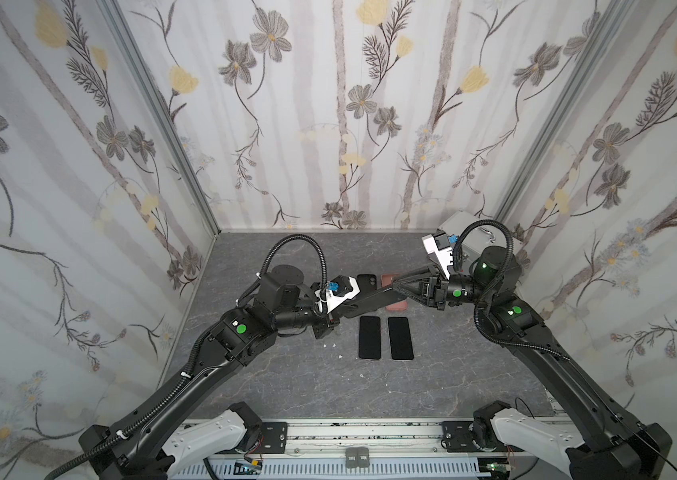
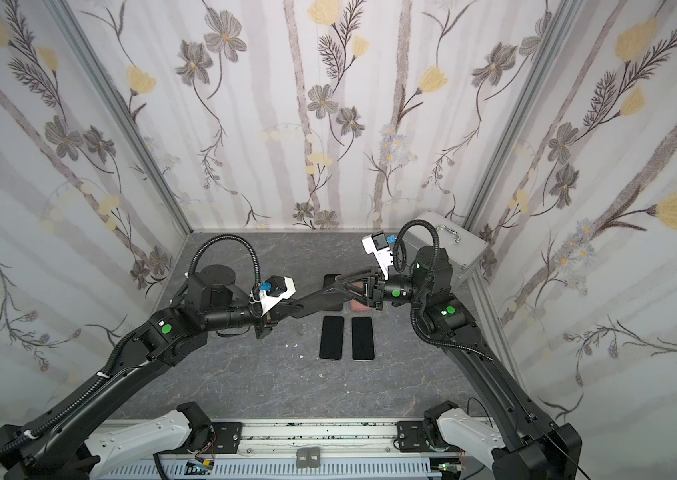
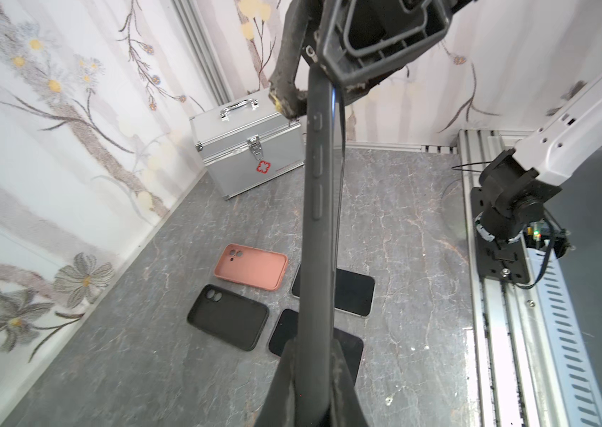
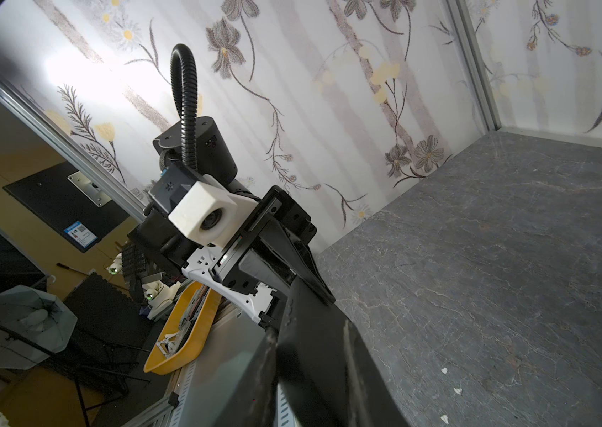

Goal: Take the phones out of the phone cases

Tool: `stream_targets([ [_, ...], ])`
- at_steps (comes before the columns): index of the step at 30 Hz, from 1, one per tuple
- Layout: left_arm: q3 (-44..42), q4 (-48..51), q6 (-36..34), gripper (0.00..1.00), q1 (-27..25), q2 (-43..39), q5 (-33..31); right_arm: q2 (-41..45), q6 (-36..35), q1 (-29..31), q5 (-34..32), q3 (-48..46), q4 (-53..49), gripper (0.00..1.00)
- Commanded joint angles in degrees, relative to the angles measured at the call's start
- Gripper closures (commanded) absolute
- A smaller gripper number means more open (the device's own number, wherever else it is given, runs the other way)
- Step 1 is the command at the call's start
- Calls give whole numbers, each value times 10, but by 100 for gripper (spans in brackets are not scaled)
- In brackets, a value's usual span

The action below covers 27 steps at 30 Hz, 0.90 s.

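Up in the air over the grey table [image 1: 287, 382], the left arm holds one dark phone case [image 3: 316, 222]. The left gripper [image 3: 315, 355] is squeezed tight on its near end. The right gripper [image 3: 316, 87] is part open around the far end. The phone looks to be inside, but only the thin side shows, so that is hard to tell.

The left wrist view shows the front of the silver box [image 3: 247, 148] and the whole pink case [image 3: 251, 267]. In both top views the right gripper covers part of that pink case. Only the right wrist view shows a yellow tray [image 4: 185, 332] beyond the table.

Two bare phones [image 1: 369, 337] lie flat, side by side. An empty black case [image 3: 227, 316] and white crumbs [image 1: 333, 345] lie near them.

The box has a red cross mark [image 3: 263, 167]. The words beside it are too small to read.
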<state>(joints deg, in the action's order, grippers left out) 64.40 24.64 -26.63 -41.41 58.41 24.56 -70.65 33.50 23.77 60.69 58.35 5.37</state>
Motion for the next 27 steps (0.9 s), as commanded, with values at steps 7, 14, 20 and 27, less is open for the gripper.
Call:
stream_targets([
  [7,9,-116,-21,100,-1,-12,-159,-7,139,8,22,-17,43,65],
  [14,-16,-118,14,100,-1,-31,-123,21,100,-8,-93,0,14,43],
  [20,-63,-152,95,100,-1,-56,-101,77,30,-33,-246,-19,-4,30],
  [27,-136,-302,287,100,-1,-98,-78,124,-31,-31,-236,-96,71,28],
])
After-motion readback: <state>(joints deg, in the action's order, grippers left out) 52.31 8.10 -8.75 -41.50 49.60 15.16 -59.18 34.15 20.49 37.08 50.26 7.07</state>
